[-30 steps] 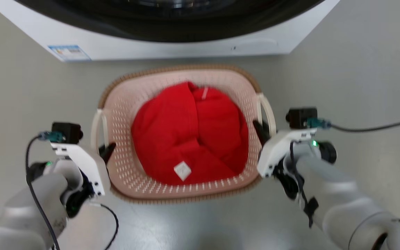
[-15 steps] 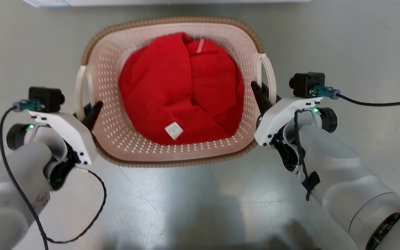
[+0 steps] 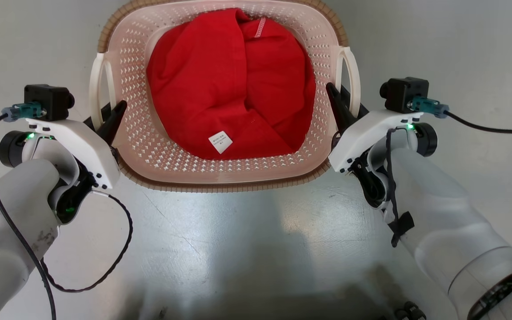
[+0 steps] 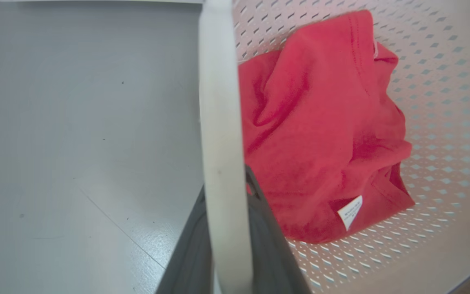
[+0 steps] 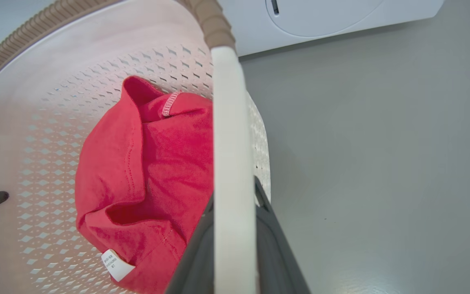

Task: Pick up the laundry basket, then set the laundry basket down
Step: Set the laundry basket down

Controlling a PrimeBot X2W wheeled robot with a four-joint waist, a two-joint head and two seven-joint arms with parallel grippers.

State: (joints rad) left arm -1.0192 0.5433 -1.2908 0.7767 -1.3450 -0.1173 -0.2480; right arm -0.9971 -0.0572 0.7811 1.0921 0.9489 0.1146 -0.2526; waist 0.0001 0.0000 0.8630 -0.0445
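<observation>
Pick-up looks done I think: left gripper (image 3: 106, 116) and right gripper (image 3: 344, 101) each clamp a side handle (image 3: 97, 86) of the laundry basket (image 3: 220, 181) (red shirt (image 3: 229, 84) inside), which seems held just off the floor (image 3: 238, 249) between them, so only the set-down is left

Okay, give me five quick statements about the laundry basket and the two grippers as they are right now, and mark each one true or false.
1. The left gripper is shut on the left handle of the laundry basket. True.
2. The basket is empty. False: a red garment lies inside it.
3. A white label shows on the garment. True.
4. The basket's top edge is blue. False: the rim is brown with a woven look.
5. The right gripper pinches the garment. False: its fingers sit on either side of the right handle.
</observation>
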